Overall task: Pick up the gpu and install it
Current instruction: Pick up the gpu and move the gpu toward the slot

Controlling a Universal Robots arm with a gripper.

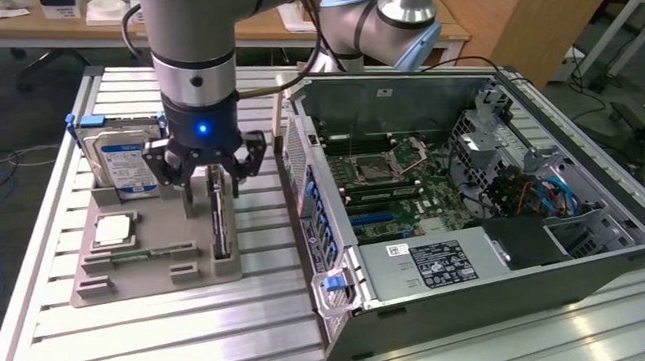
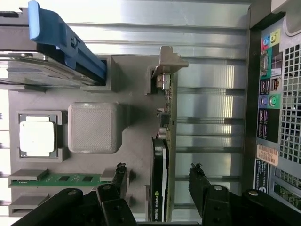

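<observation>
The thin green-and-black gpu (image 2: 165,141) with its silver end bracket stands on edge in a slot of the grey plastic holder tray (image 1: 163,222). It's on the tray side nearest the open dark computer case (image 1: 492,306).

The black claw (image 2: 159,181) is spread wide and straddles the card's dark shrouded end, with a gap on both sides, gripping nothing.

I reckon it's light and stiff but fragile (bare board on one face), so pinch the flat faces.

Count: one gpu, one blue-labelled silver hard drive (image 1: 127,160), one square silver CPU chip (image 1: 114,230), one green memory stick (image 2: 56,179).
</observation>
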